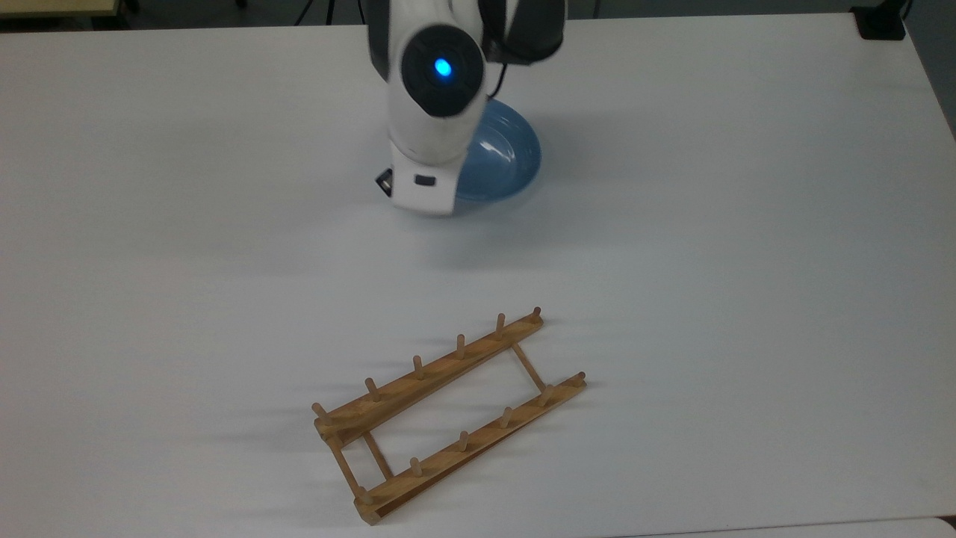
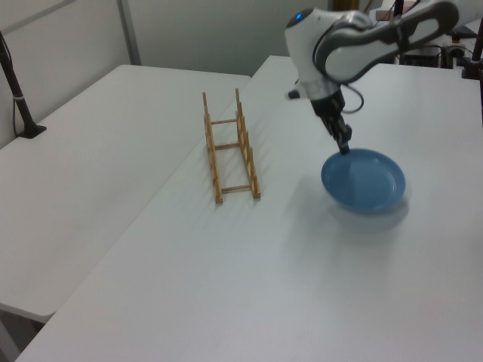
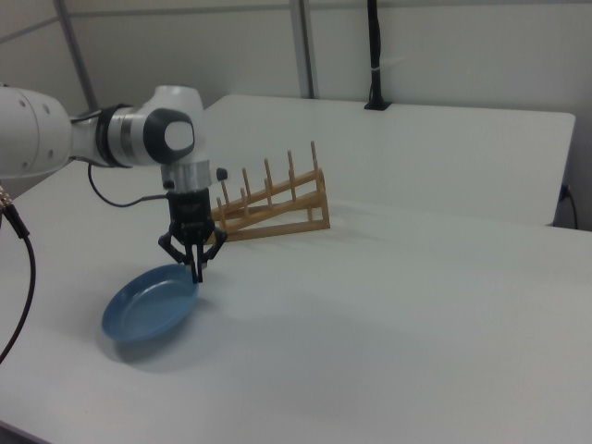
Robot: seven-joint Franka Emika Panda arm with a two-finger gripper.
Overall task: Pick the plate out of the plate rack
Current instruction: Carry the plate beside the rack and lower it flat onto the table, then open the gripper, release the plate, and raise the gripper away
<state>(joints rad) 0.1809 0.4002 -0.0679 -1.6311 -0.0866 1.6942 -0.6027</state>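
Plate (image 2: 364,181): light blue, round and shallow, raised rim. It sits low over the worktop (image 1: 709,224), tilted and hollow side up. Whether its underside touches the surface I cannot tell; a soft shadow lies right under it in the right view.

Plate position: well apart from the plate rack (image 1: 448,415). In the top view it is above the rack, partly hidden behind my arm (image 1: 437,90). In the left view it is to the right of the rack; in the right view it is at lower left, in front of the rack (image 3: 268,211).

Tool (image 3: 196,274): my tool points down and is clamped on the plate's rim, fingers together on the edge nearest the rack in the right view. In the left view the tool (image 2: 345,146) meets the rim at the plate's upper left edge.

Arm: my white arm comes in from the right view's left, wrist vertical over the plate (image 3: 148,302). A blue light glows on the joint facing the camera in the top view.

Plate rack: light-brown wood, two long rails with upright pegs, joined by thin crossbars. It lies flat on the worktop, running diagonally in the top view. No plate stands between the pegs (image 2: 230,147).

Worktop: plain white.
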